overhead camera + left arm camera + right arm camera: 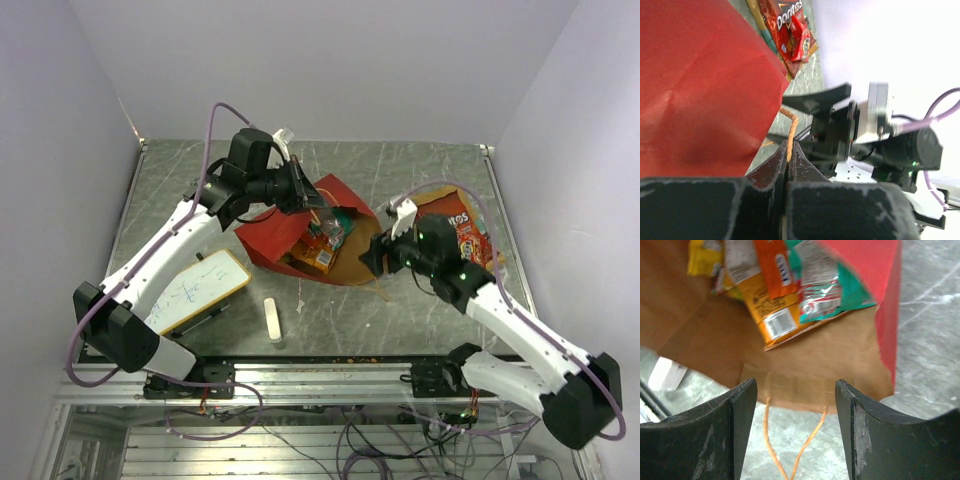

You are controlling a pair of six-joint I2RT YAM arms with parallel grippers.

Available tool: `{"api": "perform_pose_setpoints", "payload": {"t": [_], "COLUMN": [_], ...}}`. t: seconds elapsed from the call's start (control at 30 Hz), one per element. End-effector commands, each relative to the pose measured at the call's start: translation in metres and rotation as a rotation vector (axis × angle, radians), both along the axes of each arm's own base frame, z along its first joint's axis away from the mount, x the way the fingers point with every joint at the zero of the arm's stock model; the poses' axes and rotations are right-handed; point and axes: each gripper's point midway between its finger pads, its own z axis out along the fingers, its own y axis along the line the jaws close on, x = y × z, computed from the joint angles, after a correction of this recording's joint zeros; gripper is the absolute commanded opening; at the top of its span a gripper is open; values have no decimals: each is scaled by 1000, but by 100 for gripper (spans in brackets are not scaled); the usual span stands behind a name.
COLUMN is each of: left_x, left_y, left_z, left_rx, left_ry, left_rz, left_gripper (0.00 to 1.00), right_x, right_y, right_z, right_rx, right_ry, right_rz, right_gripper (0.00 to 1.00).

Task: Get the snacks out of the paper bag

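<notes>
**Paper bag** (275, 243): lies on its side at the middle of the desk (420, 165), red outside uppermost. Its brown-lined mouth is turned toward the right arm.

**Left gripper** (788, 155): jaws closed on one twisted tan handle (790, 130) at the upper edge of the mouth.

**Right gripper** (795, 390): jaws open with nothing between them, just at the bag's mouth above its lower lip. The second handle (791, 452) lies flat on the desk below.

**Snacks** (780, 295): orange, teal and yellow packets lie overlapping on the brown lining inside the bag.

**Doritos packet** (468, 235): red, lies outside the bag on the desk beside the right arm, apart from the bag.

**Whiteboard** (195, 290): beside the left arm.

**Eraser** (272, 322): near the front edge, apart from the bag.
</notes>
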Motion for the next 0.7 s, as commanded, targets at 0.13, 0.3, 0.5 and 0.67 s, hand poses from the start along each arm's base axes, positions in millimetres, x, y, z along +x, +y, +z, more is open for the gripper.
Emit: {"api": "perform_pose_setpoints", "payload": {"t": [0.13,0.3,0.5,0.67], "left_x": [16,21,28,30], "left_y": [22,28,29,27], "left_z": [27,31,37,41], "left_rx": [-76,-78,-100,-108], "left_ry": [-51,-62,-51,-25], "left_rz": [74,78,100,92], "left_gripper": [7,7,7,7], "right_x": [-23,-23,38,78], "right_y": [37,100,147,160], "right_z": [27,36,54,42], "right_rx": [96,136,207,132], "right_ry": [-351,-587,-770,-817], "right_rz": [231,381,74,-51], "right_gripper": [65,70,74,80]}}
